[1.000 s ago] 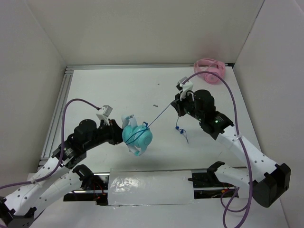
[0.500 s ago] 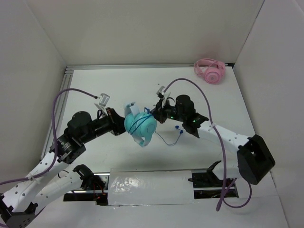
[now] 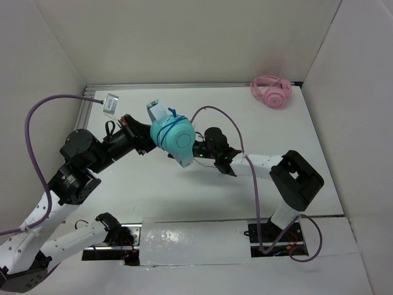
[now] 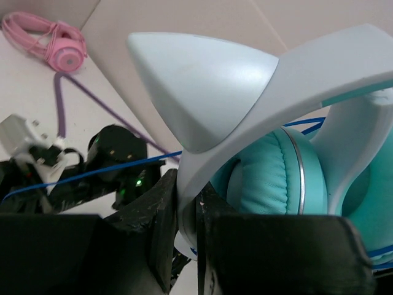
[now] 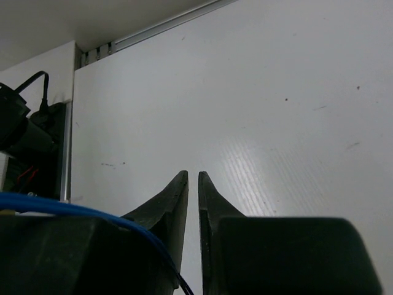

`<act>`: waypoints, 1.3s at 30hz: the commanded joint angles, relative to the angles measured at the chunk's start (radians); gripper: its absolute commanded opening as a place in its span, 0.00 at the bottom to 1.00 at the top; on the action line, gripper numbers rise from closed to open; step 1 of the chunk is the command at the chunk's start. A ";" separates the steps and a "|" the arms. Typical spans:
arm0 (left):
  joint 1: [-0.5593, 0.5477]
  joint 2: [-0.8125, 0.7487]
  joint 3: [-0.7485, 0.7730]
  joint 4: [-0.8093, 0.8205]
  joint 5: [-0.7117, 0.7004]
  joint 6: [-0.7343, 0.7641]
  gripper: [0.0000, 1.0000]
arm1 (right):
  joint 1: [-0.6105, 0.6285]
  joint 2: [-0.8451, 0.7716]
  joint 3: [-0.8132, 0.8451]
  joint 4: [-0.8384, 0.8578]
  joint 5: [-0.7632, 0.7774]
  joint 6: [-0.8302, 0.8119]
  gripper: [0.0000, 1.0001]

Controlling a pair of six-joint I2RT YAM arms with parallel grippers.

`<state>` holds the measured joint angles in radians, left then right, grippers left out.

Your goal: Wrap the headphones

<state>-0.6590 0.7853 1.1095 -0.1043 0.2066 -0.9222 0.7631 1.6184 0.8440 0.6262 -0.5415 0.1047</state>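
My left gripper (image 3: 149,139) is shut on the pale headband (image 4: 202,80) of the teal headphones (image 3: 175,136) and holds them up off the table, left of centre. The thin blue cable (image 3: 172,114) loops round the ear cups. My right gripper (image 3: 199,151) reaches in from the right, low and close beside the cups, partly hidden by them. In the right wrist view its jaws (image 5: 191,175) stand a narrow gap apart with nothing between the tips. There the blue cable (image 5: 73,208) drapes over the outside of the left finger. The plug is out of view.
Pink headphones (image 3: 270,92) lie in the back right corner. The right arm's purple lead (image 3: 227,117) arches over the table's middle. A foil-covered block (image 3: 193,243) sits at the near edge between the arm bases. White walls close in the table on three sides.
The left arm has lifted the headphones up and back. The right arm has swung left from a taut cable to just beside the cups, and its jaws have parted slightly.
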 commanded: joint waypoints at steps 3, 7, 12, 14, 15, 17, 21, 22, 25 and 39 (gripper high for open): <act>-0.004 -0.003 0.136 0.065 -0.055 -0.023 0.00 | 0.034 0.099 0.040 0.178 -0.074 0.064 0.19; -0.005 0.019 0.171 0.003 -0.166 -0.030 0.00 | 0.090 0.100 -0.060 0.262 -0.045 0.098 0.18; -0.004 0.034 0.138 0.023 -0.335 -0.069 0.00 | 0.177 0.075 -0.178 0.293 0.027 0.145 0.00; -0.004 0.077 0.170 -0.004 -0.404 -0.087 0.00 | 0.226 0.049 -0.224 0.287 0.047 0.139 0.00; -0.002 0.092 0.180 -0.032 -0.476 -0.095 0.00 | 0.246 0.035 -0.238 0.285 0.063 0.139 0.00; -0.002 0.141 0.223 -0.070 -0.532 -0.128 0.00 | 0.303 -0.012 -0.269 0.241 0.126 0.128 0.00; -0.004 0.218 0.297 -0.201 -0.657 -0.219 0.00 | 0.409 -0.098 -0.281 0.062 0.308 0.121 0.00; -0.002 0.241 0.296 -0.248 -0.680 -0.257 0.00 | 0.438 -0.127 -0.266 0.023 0.365 0.121 0.00; -0.004 0.270 0.268 -0.293 -0.771 -0.322 0.00 | 0.530 -0.156 -0.189 -0.198 0.572 0.136 0.00; 0.281 0.601 0.259 -0.564 -0.627 -0.587 0.00 | 0.654 -0.469 0.042 -1.038 1.014 0.370 0.00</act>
<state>-0.4229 1.3727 1.3437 -0.6735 -0.4637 -1.3987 1.4036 1.2041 0.7887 -0.1341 0.3111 0.3744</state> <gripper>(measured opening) 0.262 0.007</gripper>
